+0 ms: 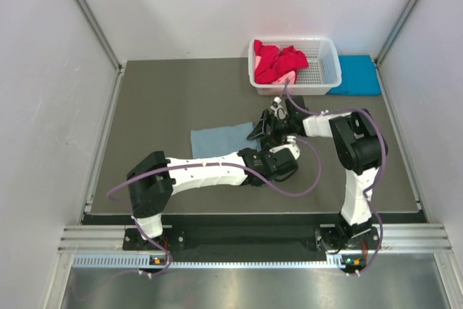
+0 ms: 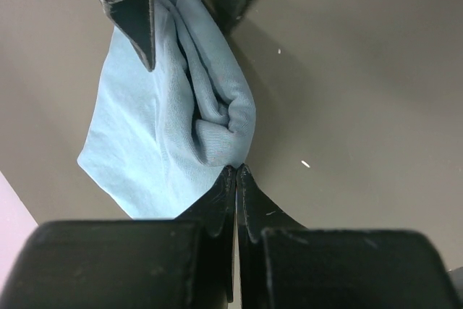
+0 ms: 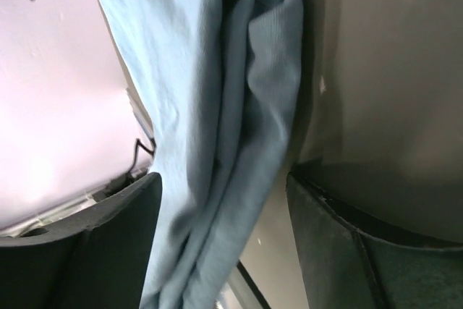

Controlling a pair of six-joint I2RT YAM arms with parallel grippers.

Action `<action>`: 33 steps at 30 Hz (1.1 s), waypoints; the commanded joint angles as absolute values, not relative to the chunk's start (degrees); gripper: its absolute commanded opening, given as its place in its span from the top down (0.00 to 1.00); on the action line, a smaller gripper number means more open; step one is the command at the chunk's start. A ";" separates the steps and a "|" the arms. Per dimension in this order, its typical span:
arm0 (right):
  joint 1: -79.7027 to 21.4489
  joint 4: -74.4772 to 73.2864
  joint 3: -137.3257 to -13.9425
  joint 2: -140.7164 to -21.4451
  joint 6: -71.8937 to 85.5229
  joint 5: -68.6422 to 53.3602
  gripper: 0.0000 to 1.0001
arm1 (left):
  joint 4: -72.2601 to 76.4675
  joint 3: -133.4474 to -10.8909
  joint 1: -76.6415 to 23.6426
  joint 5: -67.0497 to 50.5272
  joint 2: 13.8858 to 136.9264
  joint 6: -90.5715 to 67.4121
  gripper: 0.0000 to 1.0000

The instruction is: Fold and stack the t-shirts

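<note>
The grey-blue t-shirt (image 1: 221, 139) lies partly flat on the dark mat, its right edge bunched up. My left gripper (image 1: 273, 144) is shut, its tips (image 2: 237, 170) pinching a fold of that shirt (image 2: 166, 121). My right gripper (image 1: 266, 125) is open; in the right wrist view (image 3: 223, 179) the bunched shirt (image 3: 217, 106) runs between its spread fingers without being held. The right gripper's fingers (image 2: 126, 5) show at the top of the left wrist view. Red t-shirts (image 1: 275, 61) and a pink one (image 1: 287, 77) lie in the basket. A folded turquoise t-shirt (image 1: 356, 75) lies right of the basket.
The white lattice basket (image 1: 327, 70) stands at the back of the mat, close behind both grippers. White walls close in the sides and back. Both arms reach to the mat's middle, with purple cables looping beside them.
</note>
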State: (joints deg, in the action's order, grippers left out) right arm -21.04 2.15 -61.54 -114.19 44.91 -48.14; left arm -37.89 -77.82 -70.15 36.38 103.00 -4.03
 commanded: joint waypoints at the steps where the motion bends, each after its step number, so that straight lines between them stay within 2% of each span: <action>1: -22.06 4.14 -65.46 -117.15 46.76 -45.27 0.32 | -37.53 -79.37 -70.22 36.12 100.20 -2.99 1.00; 6: -22.41 1.50 -69.69 -119.79 46.06 -44.39 0.49 | -37.27 -77.96 -70.14 35.95 99.58 -3.51 1.00; 8: -22.50 0.71 -70.48 -120.67 44.39 -43.16 0.53 | -37.09 -77.70 -70.22 35.60 99.41 -3.69 1.00; 11: -22.59 2.72 -70.75 -121.55 44.56 -43.51 0.75 | -36.56 -77.17 -70.14 35.51 98.88 -4.04 1.00; 12: -22.59 3.33 -70.75 -121.64 44.56 -43.33 0.88 | -36.56 -77.08 -70.22 35.51 98.70 -4.30 1.00; 14: -22.68 3.60 -70.66 -121.64 43.77 -41.93 0.99 | -36.21 -76.99 -70.22 34.98 98.44 -4.31 1.00; 16: -22.68 2.47 -70.75 -121.12 42.29 -40.62 1.00 | -36.38 -76.90 -70.14 34.54 97.82 -4.92 0.99; 17: -22.68 1.50 -70.84 -120.77 41.49 -40.00 1.00 | -36.39 -76.73 -70.14 33.93 96.95 -5.36 0.95; 18: -22.68 0.80 -70.93 -120.41 40.61 -39.38 1.00 | -36.13 -75.95 -70.14 33.58 96.07 -5.97 0.82; 20: -22.68 -1.56 -70.93 -119.45 38.24 -37.97 1.00 | -34.81 -74.71 -70.14 32.96 92.75 -6.68 0.65; 21: -22.59 -2.28 -70.84 -118.92 37.01 -37.79 1.00 | -34.46 -73.40 -70.05 32.96 91.51 -8.16 0.51; 24: -22.59 -3.34 -70.66 -117.69 35.43 -36.92 1.00 | -34.63 -70.68 -69.53 32.61 85.36 -12.37 0.41; 33: -22.50 -16.40 -67.07 -107.50 22.25 -25.68 1.00 | -39.02 -59.79 -64.86 33.75 59.44 -29.52 0.43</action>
